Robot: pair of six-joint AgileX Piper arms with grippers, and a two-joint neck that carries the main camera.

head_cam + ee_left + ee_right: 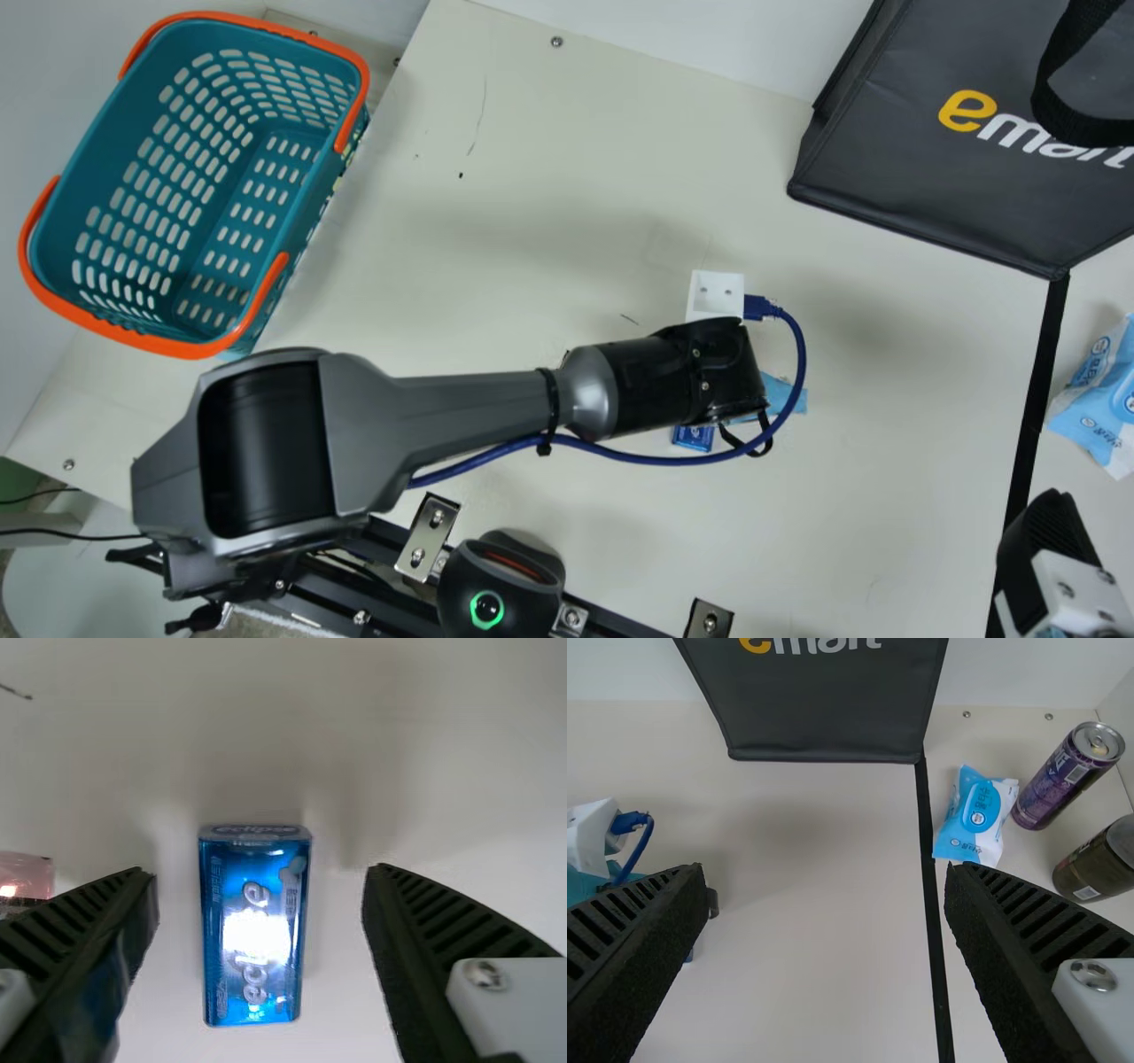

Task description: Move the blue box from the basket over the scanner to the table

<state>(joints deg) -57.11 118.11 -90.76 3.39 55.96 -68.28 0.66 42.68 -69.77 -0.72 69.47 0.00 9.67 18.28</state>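
A cream table (pixel 532 213), with screws (pixel 556 42) near its edges and a black strip (pixel 1032 425) running across it, meets a pale wall (pixel 691 31). Soft, blurry-edged shadows lie on the tabletop in diffuse light.

The dark bag (pixel 904 186) bore the word "emart", its first letter yellow and the others white. The blue box (pixel 217 904) carried large pale lettering lengthwise, beginning "ec"; glare obscured its middle. Print on the blue-and-white packet (pixel 977 819), purple can (pixel 1063 780) and dark can (pixel 1099 864) could not be read reliably.
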